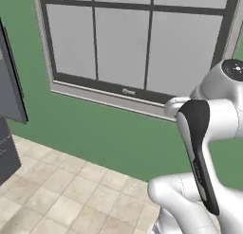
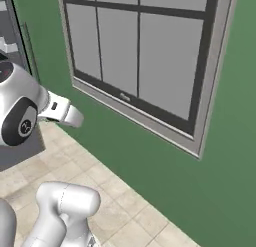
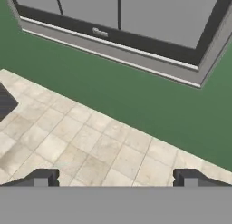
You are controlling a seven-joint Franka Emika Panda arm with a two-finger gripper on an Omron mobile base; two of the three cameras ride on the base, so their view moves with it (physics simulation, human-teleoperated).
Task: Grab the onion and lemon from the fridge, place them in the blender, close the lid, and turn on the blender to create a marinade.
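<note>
In the hand view my gripper (image 3: 116, 178) is open, its two dark fingertips (image 3: 43, 177) standing far apart with nothing between them. It hangs over a beige tiled floor (image 3: 90, 141) and faces a green wall. A tall grey slab at the left edge, part of the fridge (image 1: 10, 81), also shows in the right base view as the fridge (image 2: 11, 38) at the upper left, behind my arm. The onion, lemon, blender and lid are out of view.
A large window (image 1: 137, 43) with a dark frame and grey sill sits in the green wall (image 1: 109, 133) straight ahead. A dark corner (image 3: 6, 103) juts in at the left of the hand view. Tiled floor (image 1: 61, 190) runs from the wall to my base.
</note>
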